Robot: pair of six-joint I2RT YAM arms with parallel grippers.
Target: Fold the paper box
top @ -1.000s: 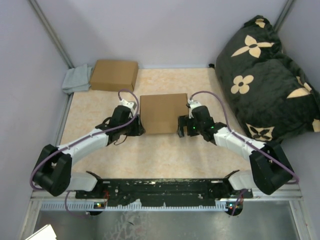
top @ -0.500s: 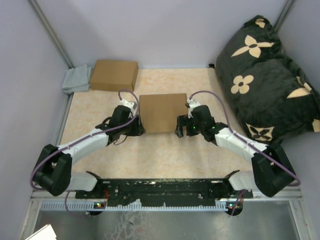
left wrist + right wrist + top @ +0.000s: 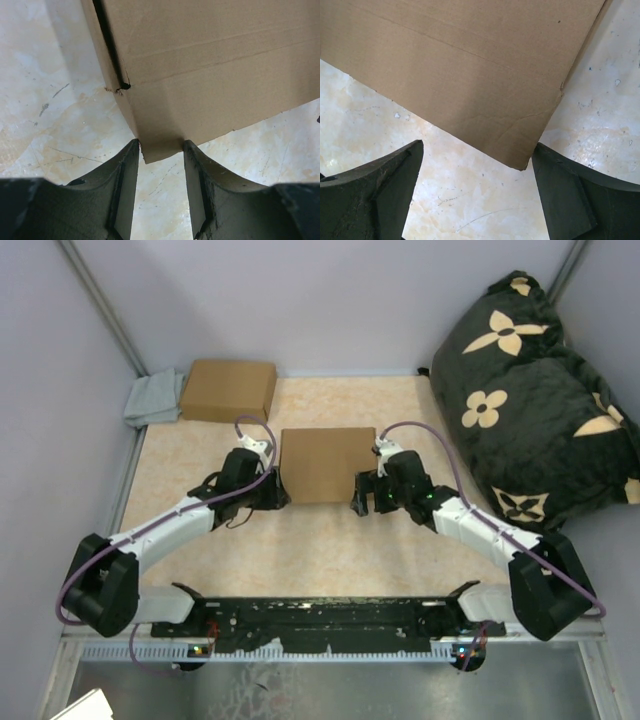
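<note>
The paper box (image 3: 325,465) lies closed and flat in the middle of the table, plain brown, with a slit and crease lines showing in the left wrist view (image 3: 210,60). My left gripper (image 3: 278,490) is at its near left corner; in the left wrist view (image 3: 160,145) both fingertips press the sides of that corner. My right gripper (image 3: 362,496) is at the near right corner. In the right wrist view (image 3: 477,147) its jaws stand wide apart, with the box corner (image 3: 470,75) between them and close to the right finger (image 3: 565,190).
A smooth brown carton (image 3: 229,390) sits at the back left beside a grey cloth (image 3: 152,398). A large black cushion with tan flowers (image 3: 530,390) fills the right side. Purple walls close in the table at the back and left.
Only the right gripper has moved slightly, and the box is about where it was.
</note>
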